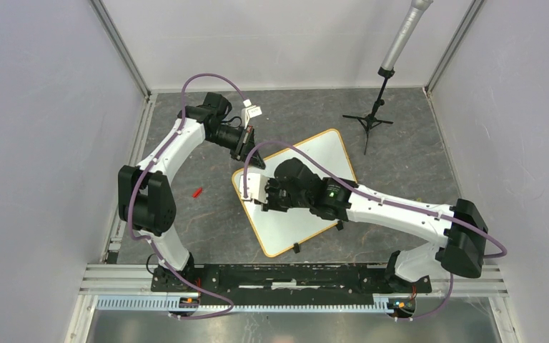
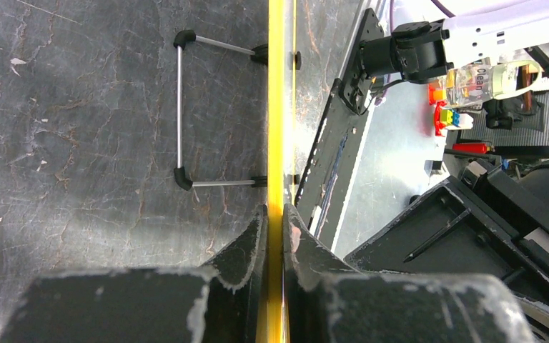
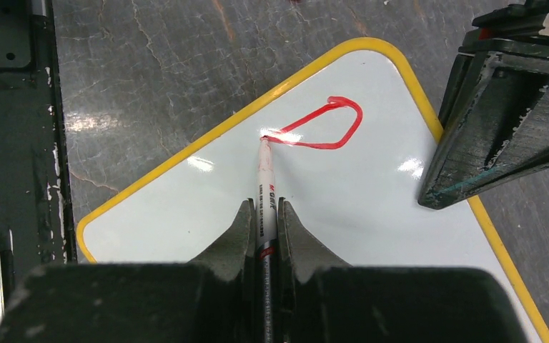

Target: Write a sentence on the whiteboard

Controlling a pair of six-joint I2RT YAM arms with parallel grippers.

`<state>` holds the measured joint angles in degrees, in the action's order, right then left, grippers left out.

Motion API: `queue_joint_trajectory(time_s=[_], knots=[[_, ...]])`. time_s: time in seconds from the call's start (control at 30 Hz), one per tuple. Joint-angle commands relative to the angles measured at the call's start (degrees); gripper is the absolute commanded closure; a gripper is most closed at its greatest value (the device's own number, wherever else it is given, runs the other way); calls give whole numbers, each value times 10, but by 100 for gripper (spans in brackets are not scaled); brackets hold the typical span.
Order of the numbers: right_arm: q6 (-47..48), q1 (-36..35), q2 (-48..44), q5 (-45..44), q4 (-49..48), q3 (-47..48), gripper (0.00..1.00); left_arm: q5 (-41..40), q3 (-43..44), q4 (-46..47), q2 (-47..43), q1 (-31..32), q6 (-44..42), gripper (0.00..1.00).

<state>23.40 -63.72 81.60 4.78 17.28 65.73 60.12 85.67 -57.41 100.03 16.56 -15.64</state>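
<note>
The left gripper (image 2: pixel 276 218) is clamping the whiteboard (image 2: pixel 277 107), which is showing edge-on as a thin yellow rim running straight up the frame between the closed jaws. Left of the rim, a wire leg (image 2: pixel 179 114) with black corners is reaching out over the dark marbled surface (image 2: pixel 71 143), joining two black clips (image 2: pixel 259 51) at the rim. Right of the rim, a black rail (image 2: pixel 336 157) is slanting upward.

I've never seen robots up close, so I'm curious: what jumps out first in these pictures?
The red loop drawn near one corner of the yellow-rimmed whiteboard, which is held up slantwise over the middle of the table, grabs the eye first. The right pincer holds a marker with its tip at the loop's end, while the left pincer clamps the board's rim.
</note>
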Motion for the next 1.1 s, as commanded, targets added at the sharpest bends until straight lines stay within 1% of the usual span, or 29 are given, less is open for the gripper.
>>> queue_joint_trajectory(time_s=[0.0, 0.17, 0.3, 0.8, 1.07], knots=[[-6, -3, 5, 3, -5, 16, 100, -13, 2, -26, 7, 25, -33, 97], [4, 1, -13, -6, 3, 36, 100, -13, 3, -26, 9, 25, -33, 98], [8, 17, -27, -13, 6, 39, 100, -12, 3, -27, 7, 26, -33, 98], [9, 28, -8, -24, -10, 41, 100, -13, 2, -26, 7, 25, -31, 98], [12, 39, -20, -34, 0, 27, 100, -14, 4, -26, 9, 26, -32, 98]])
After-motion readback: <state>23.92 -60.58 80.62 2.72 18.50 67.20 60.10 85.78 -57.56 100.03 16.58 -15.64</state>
